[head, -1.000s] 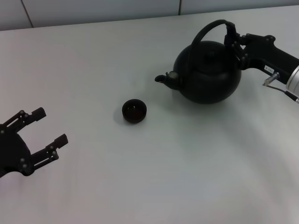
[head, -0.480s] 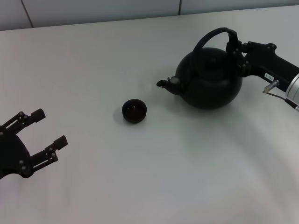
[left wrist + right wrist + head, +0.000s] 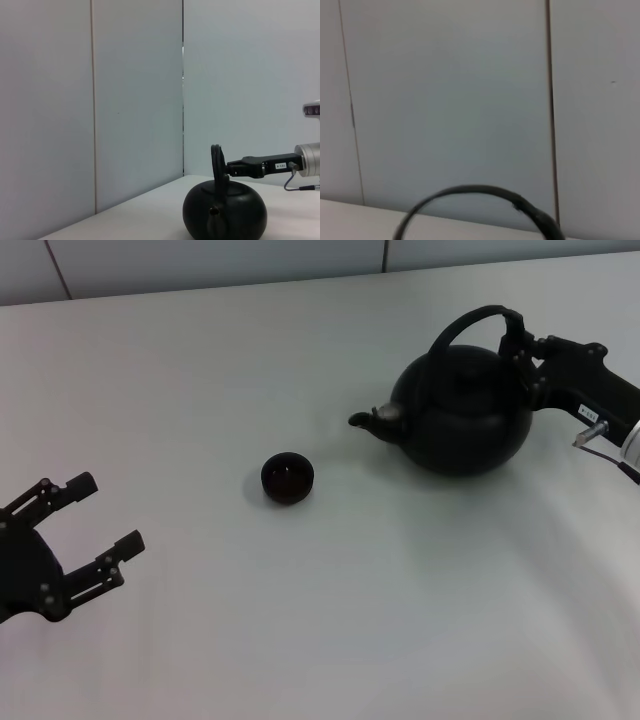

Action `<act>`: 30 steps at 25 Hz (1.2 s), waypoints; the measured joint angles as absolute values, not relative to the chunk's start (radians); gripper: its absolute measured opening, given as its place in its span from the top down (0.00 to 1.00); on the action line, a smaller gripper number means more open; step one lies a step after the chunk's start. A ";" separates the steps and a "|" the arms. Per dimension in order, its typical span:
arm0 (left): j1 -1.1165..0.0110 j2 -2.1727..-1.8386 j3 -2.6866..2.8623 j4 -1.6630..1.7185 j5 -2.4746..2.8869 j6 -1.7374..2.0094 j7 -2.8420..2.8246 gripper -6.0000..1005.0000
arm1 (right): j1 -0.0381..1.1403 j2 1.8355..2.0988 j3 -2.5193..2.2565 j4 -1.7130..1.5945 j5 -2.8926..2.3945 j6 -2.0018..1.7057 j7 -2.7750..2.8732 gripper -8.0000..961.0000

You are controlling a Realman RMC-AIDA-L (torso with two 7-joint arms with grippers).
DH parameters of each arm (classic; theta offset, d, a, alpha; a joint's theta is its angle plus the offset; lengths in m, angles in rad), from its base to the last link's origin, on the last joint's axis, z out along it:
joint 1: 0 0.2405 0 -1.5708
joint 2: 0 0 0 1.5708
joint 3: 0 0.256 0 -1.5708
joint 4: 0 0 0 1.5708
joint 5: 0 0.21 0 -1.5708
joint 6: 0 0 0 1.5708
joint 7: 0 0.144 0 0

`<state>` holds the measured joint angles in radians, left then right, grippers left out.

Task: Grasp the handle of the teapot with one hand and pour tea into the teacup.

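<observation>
The black teapot [image 3: 465,418] stands at the right of the white table, its spout [image 3: 368,420] pointing left toward the small black teacup [image 3: 287,477]. My right gripper [image 3: 520,340] is shut on the arched handle [image 3: 470,322] at its right end. In the left wrist view the teapot [image 3: 225,215] faces the camera with the right gripper [image 3: 225,169] clamped on its handle [image 3: 217,162]. The right wrist view shows only the handle's arch [image 3: 475,197]. My left gripper [image 3: 105,515] is open and empty at the front left, well apart from the cup.
The white table [image 3: 300,620] spreads wide around the cup and teapot. A grey panelled wall [image 3: 200,260] runs along its far edge.
The right gripper has carried the teapot to the right and a little farther from the cup. The spout has levelled from its downward tilt. The left gripper has stayed still.
</observation>
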<state>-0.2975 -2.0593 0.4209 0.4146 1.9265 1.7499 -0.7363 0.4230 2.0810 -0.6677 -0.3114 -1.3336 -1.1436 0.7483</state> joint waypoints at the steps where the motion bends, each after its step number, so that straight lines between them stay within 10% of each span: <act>1: -0.297 -2.059 0.421 0.415 1.927 1.750 -0.736 0.19 | 0.423 2.081 -0.667 -0.311 -1.333 -1.141 0.750 0.90; 4: -0.296 -2.059 0.420 0.416 1.927 1.751 -0.736 0.19 | 0.420 2.081 -0.667 -0.309 -1.333 -1.134 0.750 0.90; 13: -0.296 -2.058 0.420 0.416 1.926 1.755 -0.736 0.19 | 0.351 2.081 -0.657 -0.323 -1.327 -1.245 0.749 0.45; 30: -0.308 -2.060 0.482 0.413 1.939 1.751 -0.794 0.19 | 0.178 2.045 -0.589 -0.380 -1.573 -1.690 0.803 0.40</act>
